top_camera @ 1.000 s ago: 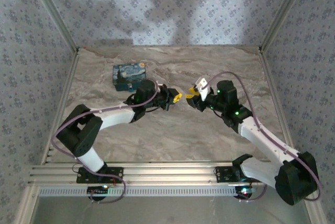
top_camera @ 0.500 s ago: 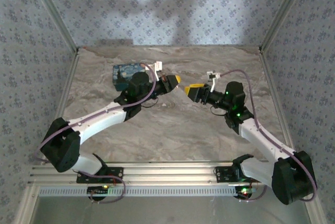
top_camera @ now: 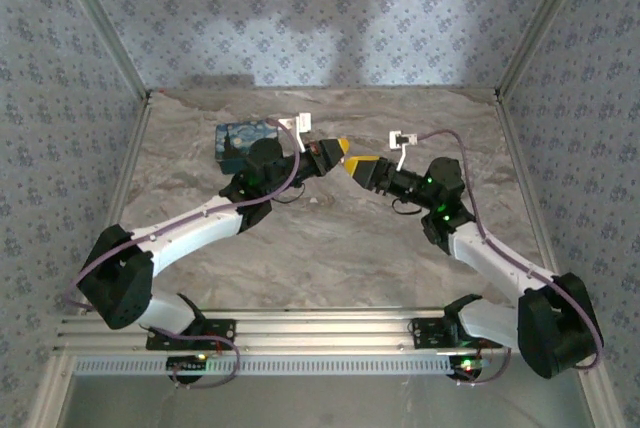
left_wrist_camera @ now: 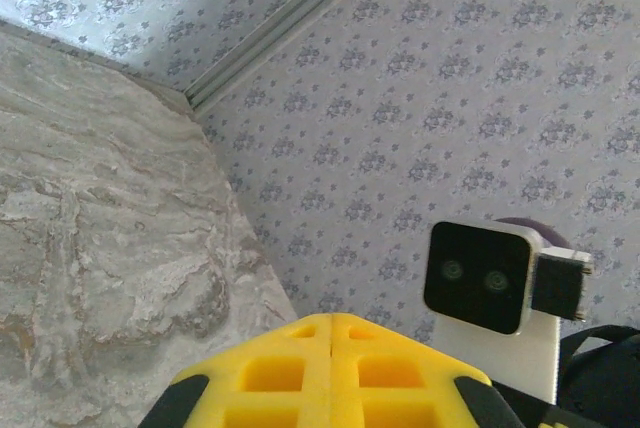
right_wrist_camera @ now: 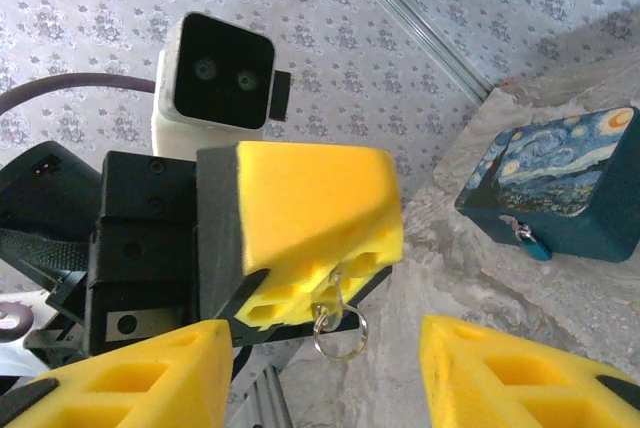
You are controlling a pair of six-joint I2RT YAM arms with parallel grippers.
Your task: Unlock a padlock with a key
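My left gripper (top_camera: 338,148) is shut, its yellow fingers (right_wrist_camera: 320,218) pinching the key (right_wrist_camera: 330,300); the key's head and a silvery ring (right_wrist_camera: 338,333) hang out below the fingertips. In the left wrist view the left gripper (left_wrist_camera: 332,320) has its pads pressed together. My right gripper (right_wrist_camera: 320,388) is open and faces the left one tip to tip, with the ring hanging between and just beyond its fingers (right_wrist_camera: 500,373). In the top view the right gripper (top_camera: 358,166) sits close to the left's tip. The tiny bluish padlock (right_wrist_camera: 530,241) hangs on the front of the painted tin.
The blue starry-night tin (right_wrist_camera: 560,183) stands on the marble table (top_camera: 330,248) at the back left (top_camera: 238,140), partly behind the left arm. Patterned walls close in the back and sides, and an aluminium rail (top_camera: 300,333) runs along the near edge.
Both grippers have risen and shifted toward the back of the table. In the last half second the right gripper has drawn closer to the left gripper's tip.
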